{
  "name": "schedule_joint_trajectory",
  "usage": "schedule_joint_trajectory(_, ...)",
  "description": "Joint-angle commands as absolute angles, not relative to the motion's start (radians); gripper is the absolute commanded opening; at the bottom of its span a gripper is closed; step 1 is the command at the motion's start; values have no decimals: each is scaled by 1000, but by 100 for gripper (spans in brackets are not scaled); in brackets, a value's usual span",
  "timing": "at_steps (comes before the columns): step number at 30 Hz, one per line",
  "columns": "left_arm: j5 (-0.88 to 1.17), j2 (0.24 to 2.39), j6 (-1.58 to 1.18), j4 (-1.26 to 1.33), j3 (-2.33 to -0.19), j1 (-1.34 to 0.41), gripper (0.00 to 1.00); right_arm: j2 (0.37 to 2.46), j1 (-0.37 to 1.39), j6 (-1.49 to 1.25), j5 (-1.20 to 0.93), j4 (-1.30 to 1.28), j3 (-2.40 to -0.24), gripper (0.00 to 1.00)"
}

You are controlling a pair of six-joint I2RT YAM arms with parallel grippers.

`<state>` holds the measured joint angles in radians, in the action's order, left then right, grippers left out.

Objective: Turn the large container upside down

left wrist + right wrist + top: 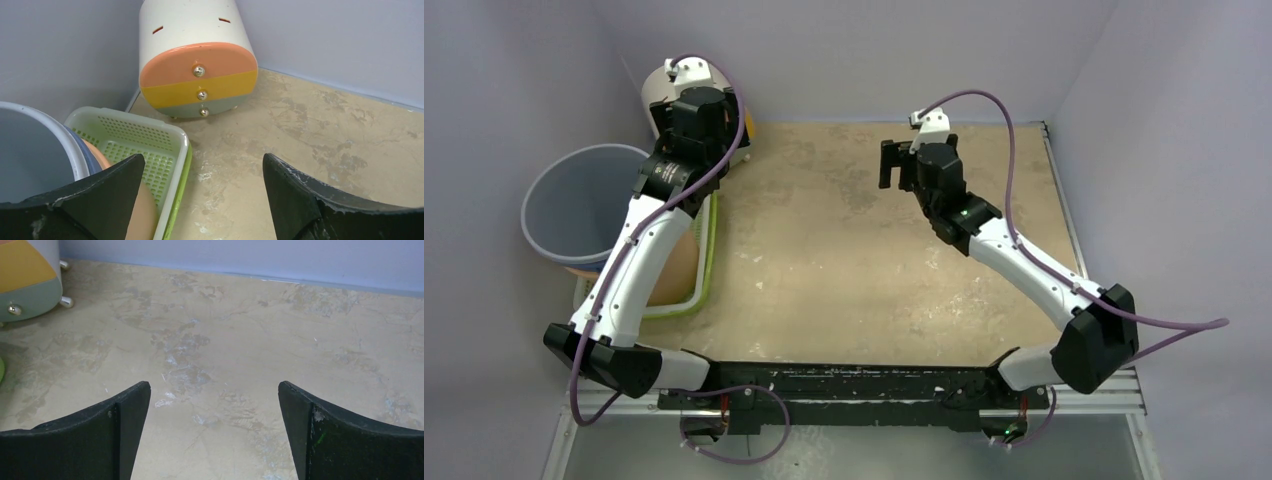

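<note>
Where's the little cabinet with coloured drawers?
In the left wrist view, the cabinet sits in the far left corner by the wall, beyond the green basket.

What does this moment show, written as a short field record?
left claw: open, empty, facing the drawer unit
right claw: open, empty, above bare table
grey bin: upright, mouth up, far left
green basket: by the bin, orange item inside
drawer unit: back-left corner, three drawers
task: not started
</note>
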<state>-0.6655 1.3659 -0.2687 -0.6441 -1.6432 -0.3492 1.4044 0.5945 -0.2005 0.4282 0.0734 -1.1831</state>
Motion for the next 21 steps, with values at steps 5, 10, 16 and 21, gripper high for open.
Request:
schedule_joint_trajectory(5,-691,1365,-262,-684,-1725,-348,82,1317,591,-167,342,166,-1104,100)
schedule_joint_trajectory(10,-830,1361,-256,-723,-1760,-348,82,1364,591,-167,363,133,-1116,100)
schedule_joint_trajectory(16,-930,1400,-264,-855,-1876,-296,82,1403,591,-199,337,146,-1090,100)
schedule_joint_trajectory(21,-891,1387,-287,-891,-1856,-206,79,1418,592,-216,314,175,-1060,100)
